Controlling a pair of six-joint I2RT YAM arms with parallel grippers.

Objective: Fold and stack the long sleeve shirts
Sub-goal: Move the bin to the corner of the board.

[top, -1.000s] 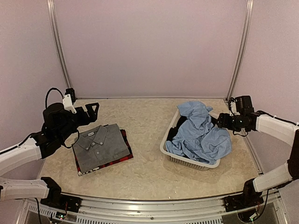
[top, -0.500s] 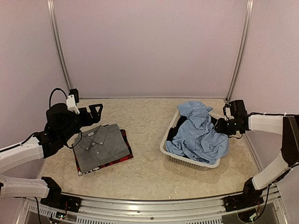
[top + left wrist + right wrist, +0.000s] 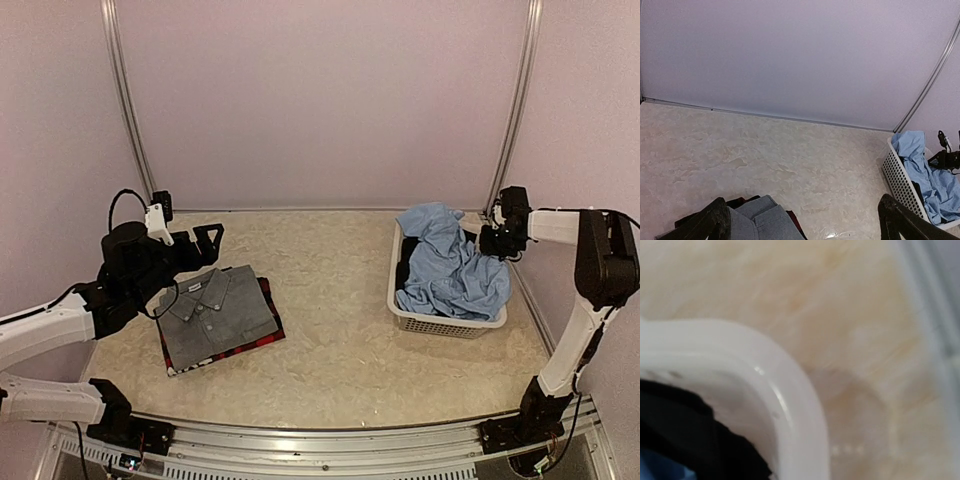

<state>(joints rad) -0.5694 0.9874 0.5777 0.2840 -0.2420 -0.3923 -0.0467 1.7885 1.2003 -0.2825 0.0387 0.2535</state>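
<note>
Grey shirt (image 3: 215,315) lying folded on plaid shirt (image 3: 258,346), near left; left pincer (image 3: 205,244) hovering spread above. Farther right, blue shirt (image 3: 450,268) heaping in basket (image 3: 440,325). Right pincer (image 3: 492,243) sitting at rim, shut; possibly snagging plastic, tipping basket.

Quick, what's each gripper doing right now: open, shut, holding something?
Left gripper: open, holding nothing.
Right gripper: shut, holding the basket rim.

white arm links (image 3: 40,335), black joints (image 3: 130,265), black cables (image 3: 114,203)
</note>
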